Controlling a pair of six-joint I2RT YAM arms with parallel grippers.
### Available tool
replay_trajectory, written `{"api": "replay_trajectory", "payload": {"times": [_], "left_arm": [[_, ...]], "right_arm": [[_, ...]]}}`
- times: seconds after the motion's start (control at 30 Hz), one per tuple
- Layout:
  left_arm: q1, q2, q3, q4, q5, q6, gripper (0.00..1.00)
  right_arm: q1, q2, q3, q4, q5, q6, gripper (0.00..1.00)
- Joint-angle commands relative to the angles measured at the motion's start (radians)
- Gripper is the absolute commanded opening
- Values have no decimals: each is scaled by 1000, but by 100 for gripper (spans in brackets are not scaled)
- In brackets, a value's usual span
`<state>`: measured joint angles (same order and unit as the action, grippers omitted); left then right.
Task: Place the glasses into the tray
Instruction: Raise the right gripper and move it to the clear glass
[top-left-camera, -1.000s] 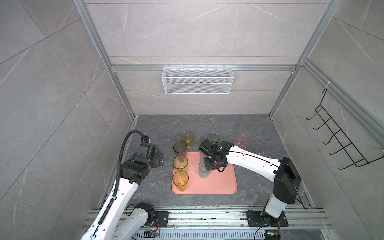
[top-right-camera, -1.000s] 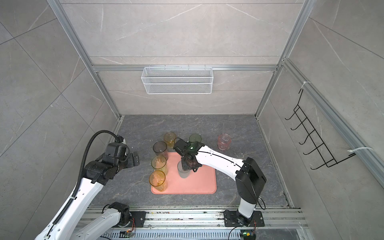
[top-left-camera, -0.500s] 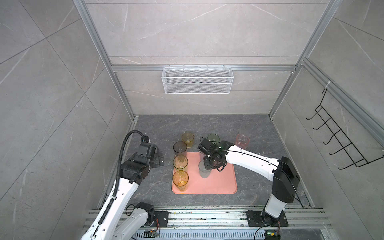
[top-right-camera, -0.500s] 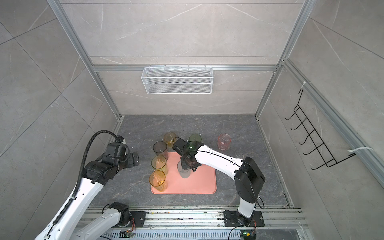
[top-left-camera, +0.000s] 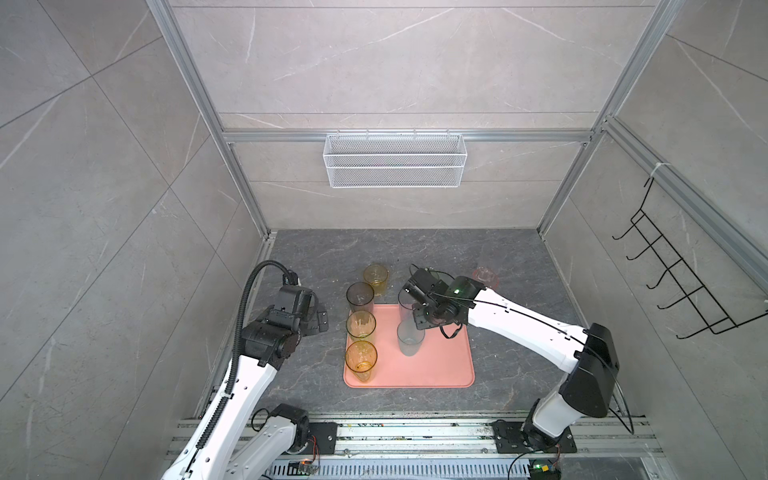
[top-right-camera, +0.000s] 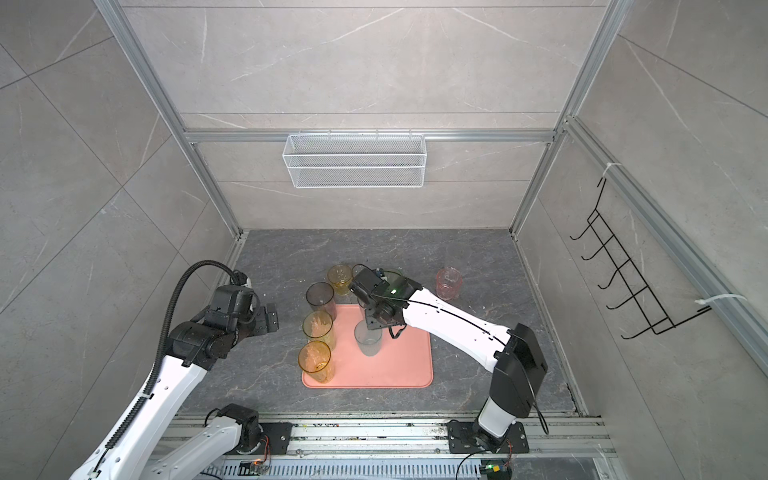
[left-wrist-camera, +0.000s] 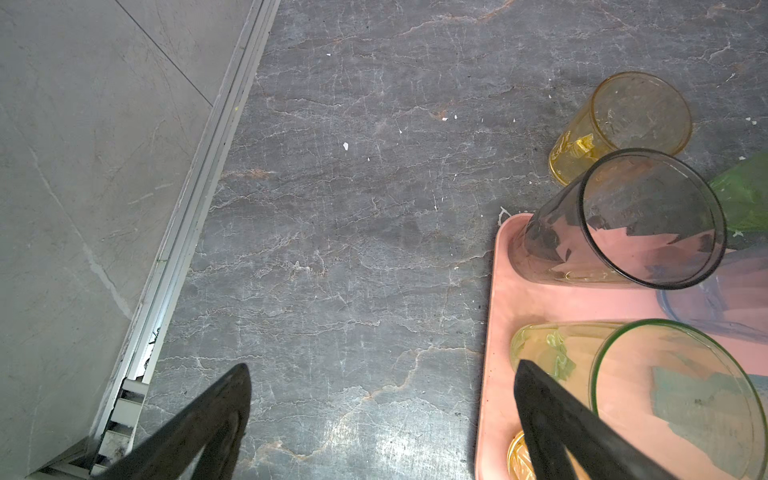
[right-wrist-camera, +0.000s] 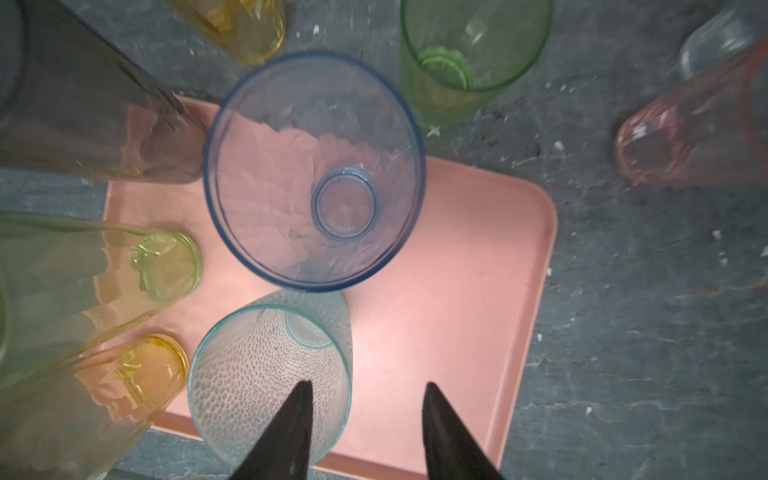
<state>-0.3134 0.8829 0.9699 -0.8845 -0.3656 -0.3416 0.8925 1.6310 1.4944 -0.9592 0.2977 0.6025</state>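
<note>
Teal glass (right-wrist-camera: 257, 374): stands in tray (right-wrist-camera: 478, 249). Right gripper (right-wrist-camera: 366, 383) parted astride its rim, gripping nothing; release step, apparently. Left gripper (left-wrist-camera: 382, 363) wide, empty. Next: rise clear, fetch green glass (right-wrist-camera: 469, 50).

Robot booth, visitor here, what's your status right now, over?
Left gripper open, empty, beside tray. Right gripper open above teal glass standing on tray. Five on tray; yellow glass, green glass, pink glass, clear glass off it. Nothing blocking.
</note>
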Motion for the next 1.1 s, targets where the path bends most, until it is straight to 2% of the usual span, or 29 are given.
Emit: {"api": "replay_trajectory", "payload": {"times": [0.0, 0.13, 0.47, 0.57, 0.7, 0.87, 1.07], "left_arm": [[5, -14, 3, 2, -25, -20, 99], [5, -13, 3, 3, -29, -20, 99], [5, -16, 3, -1, -43, -22, 99], [5, -13, 3, 0, -43, -21, 99], [5, -11, 3, -1, -44, -22, 99], [5, -9, 2, 0, -48, -22, 99], [5, -7, 2, -2, -52, -22, 99]], "right_arm": [[-11, -50, 24, -3, 148, -36, 52], [-74, -100, -13, 93, 172, -60, 55], [-348, -166, -138, 376, 120, -58, 63], [-412, -160, -163, 435, 135, -53, 70], [-499, -137, -178, 485, 139, -46, 74], [-605, -127, -290, 677, 180, -36, 79], [-726, -34, -265, 698, 98, 8, 80]]}}
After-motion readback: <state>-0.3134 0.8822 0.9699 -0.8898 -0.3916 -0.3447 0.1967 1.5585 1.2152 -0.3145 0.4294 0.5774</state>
